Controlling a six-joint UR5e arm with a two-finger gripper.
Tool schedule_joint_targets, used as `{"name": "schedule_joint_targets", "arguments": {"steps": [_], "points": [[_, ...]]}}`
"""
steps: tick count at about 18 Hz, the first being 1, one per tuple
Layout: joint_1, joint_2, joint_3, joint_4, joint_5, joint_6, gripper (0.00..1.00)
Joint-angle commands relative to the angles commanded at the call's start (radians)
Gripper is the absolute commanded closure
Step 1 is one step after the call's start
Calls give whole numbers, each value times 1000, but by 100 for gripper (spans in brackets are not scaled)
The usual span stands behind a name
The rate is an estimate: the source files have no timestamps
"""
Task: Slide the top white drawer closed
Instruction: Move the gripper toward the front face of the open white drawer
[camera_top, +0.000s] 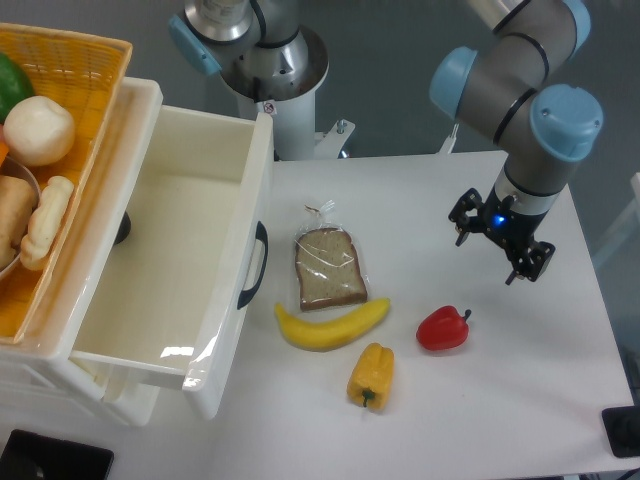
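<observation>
The top drawer (190, 250) stands pulled well out of its white cabinet (60, 385) at the left of the table (520, 400), its deep white tub open to the camera and its black curved handle (254, 265) facing the middle of the tabletop. A wicker basket (75, 110) of play food sits on top of the cabinet, overhanging the drawer's rear edge. The gripper (497, 248) hangs over the right side of the table, well apart from the drawer, its two dark fingers spread with a clear gap between them and nothing held or touched. A dull blue-grey cap sits at its wrist. Between gripper and drawer lie a bagged slice of bread (329, 268), a banana (331, 326) just below it, a yellow pepper (371, 375) and a red pepper (443, 329), the last nearest the gripper.
</observation>
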Motion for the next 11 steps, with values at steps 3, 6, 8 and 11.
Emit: {"name": "schedule_joint_targets", "arguments": {"steps": [3,6,8,11], "points": [[-2,3,-3,0,-3,-3,0],[-3,9,-32,0,-9,-6,0],[-12,20,-61,-2,-8,-17,0],[-31,38,-101,-5,-27,-70,0]]}}
